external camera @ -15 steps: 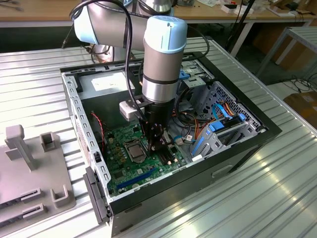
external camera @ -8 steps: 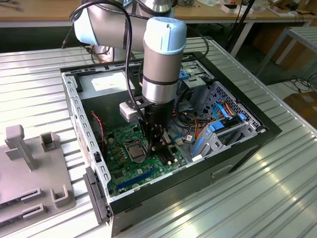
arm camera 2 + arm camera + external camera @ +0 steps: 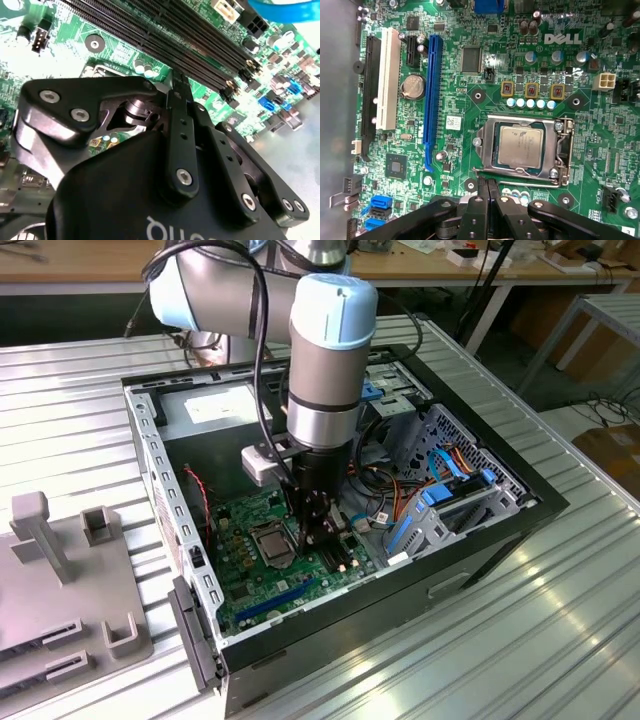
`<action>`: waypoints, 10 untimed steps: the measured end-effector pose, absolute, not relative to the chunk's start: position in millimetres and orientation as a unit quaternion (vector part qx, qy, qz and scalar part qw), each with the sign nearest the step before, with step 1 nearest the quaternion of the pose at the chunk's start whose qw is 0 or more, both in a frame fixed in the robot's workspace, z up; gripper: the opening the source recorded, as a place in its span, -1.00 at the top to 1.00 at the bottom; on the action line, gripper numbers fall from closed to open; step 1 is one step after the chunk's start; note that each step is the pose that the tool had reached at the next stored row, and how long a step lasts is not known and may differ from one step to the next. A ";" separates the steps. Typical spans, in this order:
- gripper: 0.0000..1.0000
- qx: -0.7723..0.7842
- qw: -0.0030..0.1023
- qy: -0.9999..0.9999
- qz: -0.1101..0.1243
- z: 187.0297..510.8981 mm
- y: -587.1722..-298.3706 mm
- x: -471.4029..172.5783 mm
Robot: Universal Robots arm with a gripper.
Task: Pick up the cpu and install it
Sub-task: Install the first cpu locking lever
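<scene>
exterior view: high, well back, angled down on open PC case [image 3: 470, 540] on tabletop [image 3: 560, 640], arm over it | first wrist view: near, straight down on motherboard [image 3: 470, 65], claw [image 3: 487, 185] at frame edge | second wrist view: very near, oblique along claw [image 3: 178, 82] body toward memory slots [image 3: 165, 37] | shared: motherboard; claw in both wrist views

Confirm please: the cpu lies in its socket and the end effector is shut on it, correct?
Not quite. The cpu does lie in its socket, but the end effector is shut beside the socket, holding nothing, as the first wrist view shows.
</scene>
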State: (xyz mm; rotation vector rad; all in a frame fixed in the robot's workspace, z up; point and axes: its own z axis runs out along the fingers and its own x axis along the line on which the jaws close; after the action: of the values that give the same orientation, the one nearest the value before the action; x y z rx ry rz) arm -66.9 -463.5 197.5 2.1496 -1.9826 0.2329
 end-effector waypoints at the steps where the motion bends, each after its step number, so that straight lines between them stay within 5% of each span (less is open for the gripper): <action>1: 0.74 0.729 0.104 -0.672 0.079 200.1 -463.6 -66.9; 10: 0.74 0.729 0.104 -0.672 0.079 216.3 -463.7 -67.0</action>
State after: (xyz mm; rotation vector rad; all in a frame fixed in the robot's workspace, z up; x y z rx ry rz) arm -67.0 -463.7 216.3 2.1487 -1.9816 0.2332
